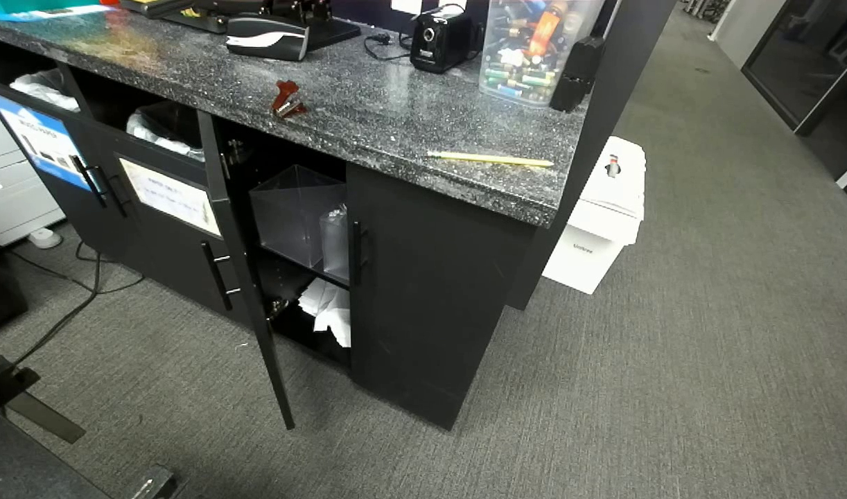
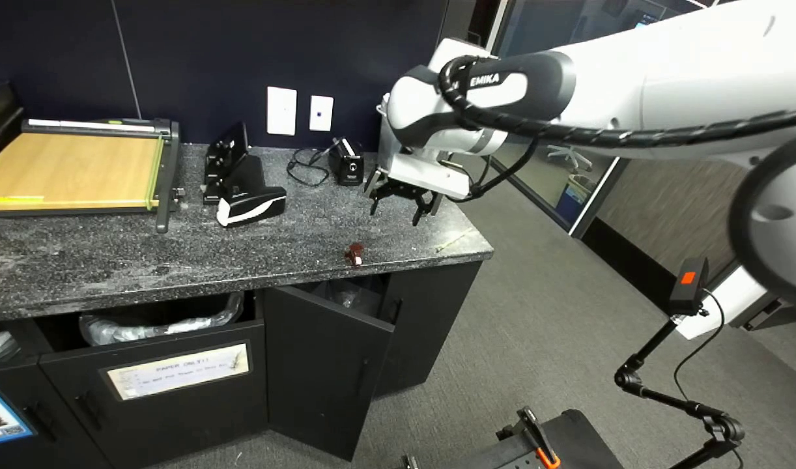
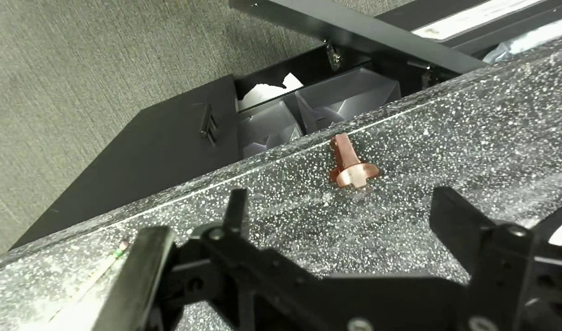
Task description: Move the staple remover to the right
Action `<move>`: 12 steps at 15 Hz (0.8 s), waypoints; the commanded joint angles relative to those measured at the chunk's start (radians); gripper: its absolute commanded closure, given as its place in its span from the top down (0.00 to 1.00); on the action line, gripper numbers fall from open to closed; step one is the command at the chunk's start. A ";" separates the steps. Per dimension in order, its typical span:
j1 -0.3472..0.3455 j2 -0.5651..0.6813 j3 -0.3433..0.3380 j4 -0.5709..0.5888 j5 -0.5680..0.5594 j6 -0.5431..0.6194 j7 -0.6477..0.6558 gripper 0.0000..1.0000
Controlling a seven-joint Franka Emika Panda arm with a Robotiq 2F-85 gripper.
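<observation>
The staple remover is a small reddish-brown claw-shaped object lying on the speckled grey counter near its front edge. It shows in both exterior views and in the wrist view. My gripper is above the counter, higher than the staple remover, further back and a little to its right in that exterior view. In the wrist view the gripper is open with its fingers wide apart, and nothing is between them. The staple remover shows beyond the fingertips, between their lines. The gripper is out of view in an exterior view.
A yellow pencil lies near the counter's right end. A black-and-white stapler, a black sharpener with a cord, a tub of batteries and a paper cutter stand further back. A cabinet door hangs open below.
</observation>
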 commanded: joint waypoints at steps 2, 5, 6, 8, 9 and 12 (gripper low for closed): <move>0.047 0.243 -0.024 0.295 -0.045 -0.089 0.067 1.00; 0.070 0.375 -0.038 0.438 -0.058 -0.120 0.092 1.00; 0.076 0.414 -0.041 0.483 -0.061 -0.133 0.098 1.00; 0.089 0.489 -0.048 0.572 -0.066 -0.165 0.110 1.00; 0.094 0.525 -0.051 0.616 -0.069 -0.180 0.114 1.00; 0.107 0.622 -0.059 0.744 -0.078 -0.227 0.129 1.00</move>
